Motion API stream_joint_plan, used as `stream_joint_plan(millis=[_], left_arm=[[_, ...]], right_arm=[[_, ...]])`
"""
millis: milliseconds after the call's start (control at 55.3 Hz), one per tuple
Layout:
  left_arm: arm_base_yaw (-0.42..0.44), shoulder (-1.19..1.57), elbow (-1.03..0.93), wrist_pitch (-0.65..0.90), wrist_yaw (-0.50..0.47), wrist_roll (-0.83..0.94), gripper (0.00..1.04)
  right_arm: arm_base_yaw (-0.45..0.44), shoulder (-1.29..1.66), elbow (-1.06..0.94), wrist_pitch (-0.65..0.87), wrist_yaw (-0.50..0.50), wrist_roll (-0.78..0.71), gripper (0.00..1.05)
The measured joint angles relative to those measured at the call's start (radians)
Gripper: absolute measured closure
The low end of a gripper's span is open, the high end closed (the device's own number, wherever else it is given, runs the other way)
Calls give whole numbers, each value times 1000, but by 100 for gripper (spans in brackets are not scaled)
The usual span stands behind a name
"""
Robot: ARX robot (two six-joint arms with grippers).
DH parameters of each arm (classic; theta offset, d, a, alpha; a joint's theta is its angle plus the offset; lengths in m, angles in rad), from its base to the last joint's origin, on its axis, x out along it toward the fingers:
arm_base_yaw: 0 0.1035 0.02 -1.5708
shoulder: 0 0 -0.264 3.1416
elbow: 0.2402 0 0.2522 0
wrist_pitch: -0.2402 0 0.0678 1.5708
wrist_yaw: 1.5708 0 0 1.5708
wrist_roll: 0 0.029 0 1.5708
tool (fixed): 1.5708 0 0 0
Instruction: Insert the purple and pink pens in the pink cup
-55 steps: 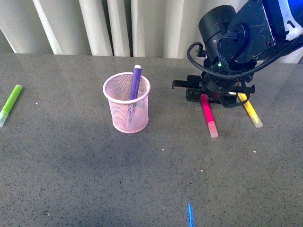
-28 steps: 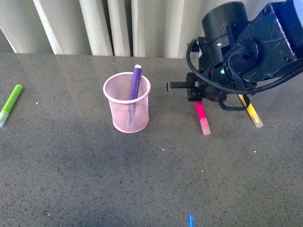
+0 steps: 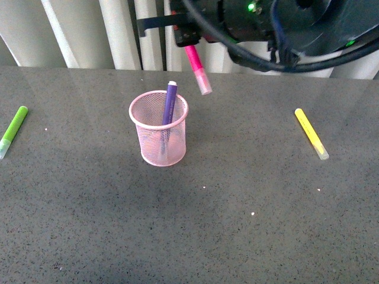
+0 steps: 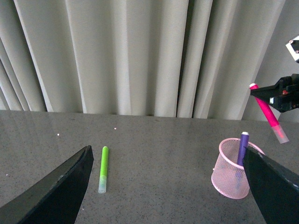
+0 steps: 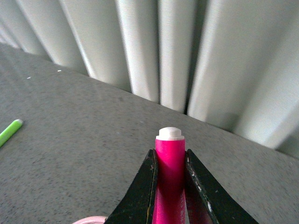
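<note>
I have the pink pen (image 3: 198, 70) up high, not in yet.
It hangs tilted at the top middle, squeezed tight in my right gripper (image 3: 188, 36), up and right of the pink cup (image 3: 151, 142) holding the purple pen (image 3: 170, 102). Let go slanted, it could hit the rim or purple pen and tip the cup. My left gripper (image 4: 166, 150) is wide apart, empty.

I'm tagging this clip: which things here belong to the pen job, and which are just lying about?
Job: pink pen, held in the right gripper; purple pen, standing in the cup.
Lying about: green marker; yellow marker.
</note>
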Motion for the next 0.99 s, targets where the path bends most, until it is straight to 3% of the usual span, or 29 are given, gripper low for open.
stream_joint_plan(millis=[289, 994], left_arm=[[0, 0, 0, 0, 0, 0, 7], [0, 0, 0, 0, 0, 0, 7]], right_arm=[[105, 24, -24, 103, -10, -141, 94], [91, 159, 87, 135, -18, -107, 94]])
